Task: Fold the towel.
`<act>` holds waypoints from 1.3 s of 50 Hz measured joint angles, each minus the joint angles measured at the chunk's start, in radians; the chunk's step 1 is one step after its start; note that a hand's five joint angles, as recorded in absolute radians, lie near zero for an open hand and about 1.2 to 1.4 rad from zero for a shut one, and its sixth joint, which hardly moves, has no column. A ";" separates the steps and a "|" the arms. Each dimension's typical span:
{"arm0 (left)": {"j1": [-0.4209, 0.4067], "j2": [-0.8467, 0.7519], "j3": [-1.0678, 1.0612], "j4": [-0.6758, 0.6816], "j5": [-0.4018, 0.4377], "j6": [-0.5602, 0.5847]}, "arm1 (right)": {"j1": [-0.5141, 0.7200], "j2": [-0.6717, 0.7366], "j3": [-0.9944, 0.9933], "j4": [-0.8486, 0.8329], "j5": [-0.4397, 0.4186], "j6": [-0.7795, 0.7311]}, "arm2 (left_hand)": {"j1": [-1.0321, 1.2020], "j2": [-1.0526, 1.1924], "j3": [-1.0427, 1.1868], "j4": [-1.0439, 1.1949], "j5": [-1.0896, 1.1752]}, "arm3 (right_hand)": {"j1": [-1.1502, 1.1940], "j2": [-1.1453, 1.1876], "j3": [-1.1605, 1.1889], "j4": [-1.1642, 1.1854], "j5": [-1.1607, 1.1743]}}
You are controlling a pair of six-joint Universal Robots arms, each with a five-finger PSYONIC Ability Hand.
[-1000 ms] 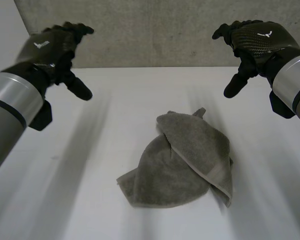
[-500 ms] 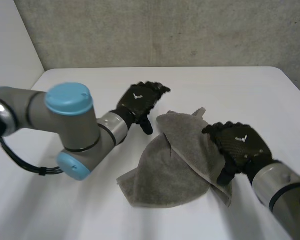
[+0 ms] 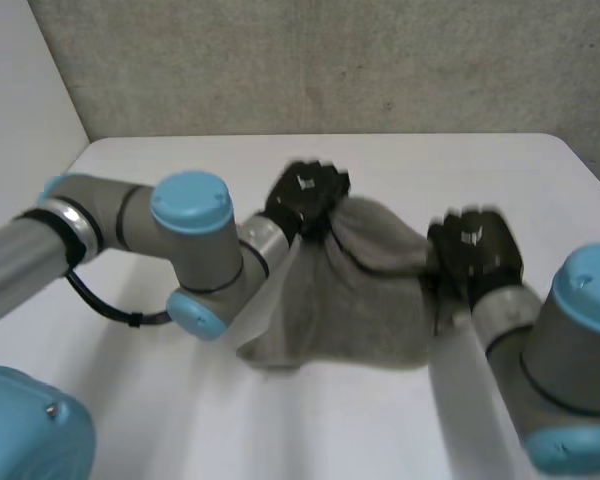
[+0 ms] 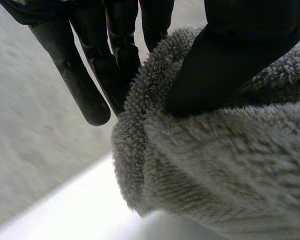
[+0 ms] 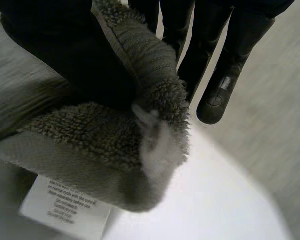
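Note:
A grey towel (image 3: 360, 290) lies rumpled in the middle of the white table (image 3: 252, 168). My left hand (image 3: 305, 200) holds the towel's far left part, with the cloth (image 4: 215, 165) pinched between its thumb (image 4: 230, 55) and its fingers (image 4: 90, 75). My right hand (image 3: 475, 250) grips the towel's right edge. In the right wrist view the thumb (image 5: 65, 55) presses a hemmed corner (image 5: 145, 130) against the fingers (image 5: 225, 75), and a white care label (image 5: 65, 205) hangs below the corner. The cloth between the two hands is raised off the table.
A grey concrete wall (image 3: 330, 60) runs behind the table's far edge. The table's right corner (image 3: 570, 150) lies beyond my right hand. Bare white surface lies to the left of my left arm and in front of the towel.
Both hands have gone from open to shut on the towel. The left hand moved right onto the far left part; the right hand came down. The cloth is lifted and stretched between them.

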 measured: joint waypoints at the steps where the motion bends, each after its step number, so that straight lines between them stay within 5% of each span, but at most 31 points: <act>1: 0.000 0.000 0.000 0.000 0.000 0.000 | 0.000 0.000 0.000 0.000 0.000 0.000 | 0.000 0.000 0.000 0.000 0.000 | 0.000 0.000 0.000 0.000 0.000; 10: 0.050 0.302 -0.025 0.060 -0.339 0.003 | 0.013 -0.061 -0.249 -0.299 -0.002 -0.013 | 0.019 0.023 0.029 0.024 0.018 | 0.003 0.007 0.002 0.000 0.004; 15: 0.065 0.473 -0.154 0.063 -0.399 0.004 | 0.028 -0.100 -0.285 -0.351 -0.006 -0.006 | 0.019 0.026 0.032 0.027 0.019 | 0.003 0.007 0.002 0.000 0.005; 23: 0.016 0.662 -0.539 0.064 -0.397 0.016 | 0.057 -0.048 -0.282 -0.077 -0.078 -0.005 | 0.019 0.028 0.032 0.028 0.027 | 0.006 0.007 0.002 0.005 0.012; 29: -0.079 0.662 -0.783 0.079 -0.393 0.029 | 0.058 0.042 -0.235 0.151 -0.136 -0.001 | 0.024 0.005 0.003 -0.006 0.026 | 0.006 0.007 0.006 0.005 0.012; 31: -0.107 0.642 -0.827 0.081 -0.394 0.031 | 0.056 0.065 -0.216 0.185 -0.145 -0.001 | -0.054 -0.169 -0.167 -0.175 -0.099 | 0.006 0.007 0.007 0.005 0.012; 32: -0.130 0.620 -0.860 0.081 -0.397 0.032 | 0.055 0.087 -0.196 0.207 -0.151 0.000 | -0.311 -0.344 -0.342 -0.351 -0.309 | 0.006 0.007 0.007 0.005 0.012; 38: -0.157 0.576 -0.909 0.078 -0.405 0.031 | 0.049 0.127 -0.155 0.229 -0.153 -0.006 | -0.484 -0.553 -0.548 -0.557 -0.514 | 0.006 0.007 0.007 0.005 0.012; 49: -0.067 0.637 -0.963 0.069 -0.402 0.029 | 0.000 0.099 -0.127 0.270 -0.155 -0.050 | -0.854 -0.930 -0.929 -0.936 -0.891 | 0.006 0.007 0.007 0.005 0.012; 59: 0.002 0.716 -0.969 0.073 -0.380 0.027 | -0.043 0.108 -0.102 0.255 -0.186 -0.041 | -0.884 -0.963 -0.959 -0.969 -0.923 | 0.006 0.007 0.007 0.005 0.012; 65: 0.054 0.691 -0.960 0.075 -0.292 0.029 | -0.043 0.129 -0.097 0.249 -0.201 -0.038 | -0.880 -0.938 -0.938 -0.945 -0.903 | 0.006 0.007 0.007 0.005 0.013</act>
